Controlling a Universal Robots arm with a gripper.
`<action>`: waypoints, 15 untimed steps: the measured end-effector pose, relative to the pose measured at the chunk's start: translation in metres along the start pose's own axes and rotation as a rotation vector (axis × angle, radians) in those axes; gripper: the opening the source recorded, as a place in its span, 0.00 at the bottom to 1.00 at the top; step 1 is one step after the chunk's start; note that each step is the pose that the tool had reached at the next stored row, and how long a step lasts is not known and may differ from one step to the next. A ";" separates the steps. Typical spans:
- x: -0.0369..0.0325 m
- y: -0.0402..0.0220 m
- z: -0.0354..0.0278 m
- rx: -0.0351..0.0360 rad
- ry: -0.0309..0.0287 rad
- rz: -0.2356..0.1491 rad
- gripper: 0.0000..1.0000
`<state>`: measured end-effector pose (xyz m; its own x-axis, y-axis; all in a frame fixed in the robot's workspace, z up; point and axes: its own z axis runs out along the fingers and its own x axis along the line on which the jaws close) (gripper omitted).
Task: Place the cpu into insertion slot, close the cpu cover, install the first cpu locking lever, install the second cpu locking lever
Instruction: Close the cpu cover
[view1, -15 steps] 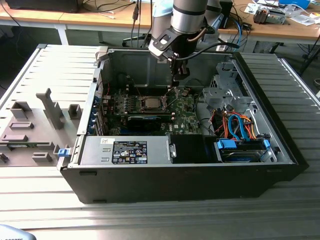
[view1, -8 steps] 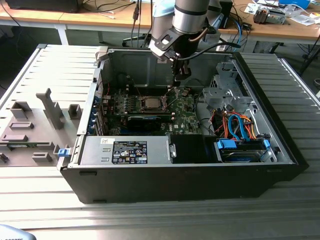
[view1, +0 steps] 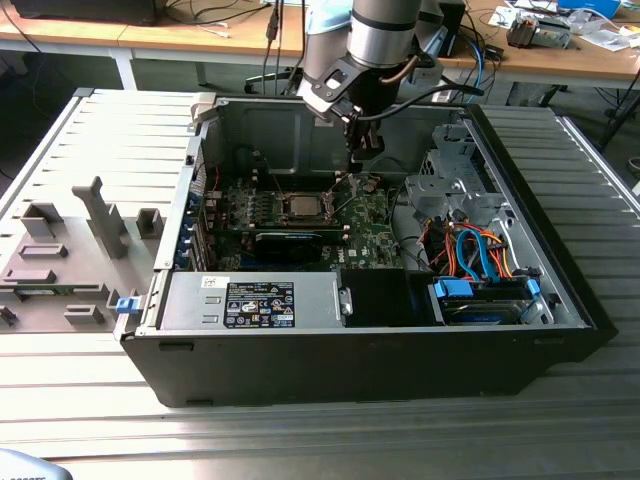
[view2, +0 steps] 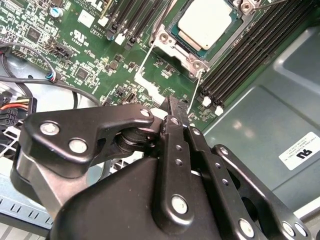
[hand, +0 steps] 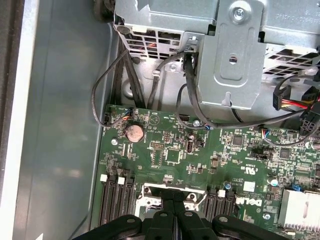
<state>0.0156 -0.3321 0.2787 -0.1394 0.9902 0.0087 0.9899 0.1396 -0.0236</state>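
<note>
End effector: fingers pressed together, gripping nothing.
Cpu: sitting in the insertion slot — just ahead of the tips.
Technique: likely pushing the locking lever — pressing slowly, squarely.

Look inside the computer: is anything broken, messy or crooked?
Nothing looks broken or spilled. The cpu lies flat in the insertion slot. Two thin wire levers beside it seem to angle outward, not tucked down. The tool hangs close by, closed.
</note>
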 end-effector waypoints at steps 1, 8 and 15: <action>-0.0001 0.0005 0.0000 -0.0001 0.0001 0.000 0.11; -0.0004 0.0029 0.0000 0.0000 0.0001 0.000 0.11; -0.0008 0.0055 -0.0001 0.0000 0.0000 0.000 0.11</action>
<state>0.0211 -0.3321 0.2787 -0.1394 0.9902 0.0088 0.9899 0.1396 -0.0235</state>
